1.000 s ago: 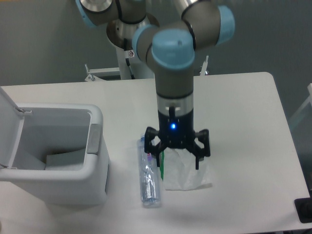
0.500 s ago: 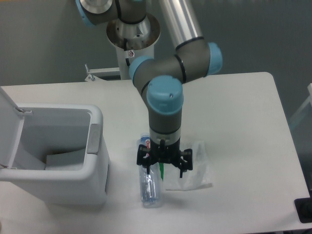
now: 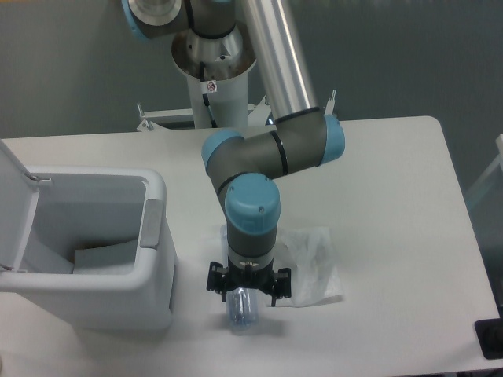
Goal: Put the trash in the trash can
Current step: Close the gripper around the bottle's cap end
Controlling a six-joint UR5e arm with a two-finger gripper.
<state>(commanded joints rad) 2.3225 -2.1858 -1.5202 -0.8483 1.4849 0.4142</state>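
- The trash can stands at the table's left with its lid swung up on the far left side, so its mouth is open from above.
- Its right wall, bearing the grey tab, rises between the mouth and the gripper.
- A strip of bare table separates the can from the bottle.
- The wrapper lies just right of the gripper.
- The table's far right part is bare.

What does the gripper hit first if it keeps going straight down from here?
Most likely the crushed plastic bottle: the gripper points down right above it, fingers open on either side. Height above it is unclear from this view; the table lies beneath.
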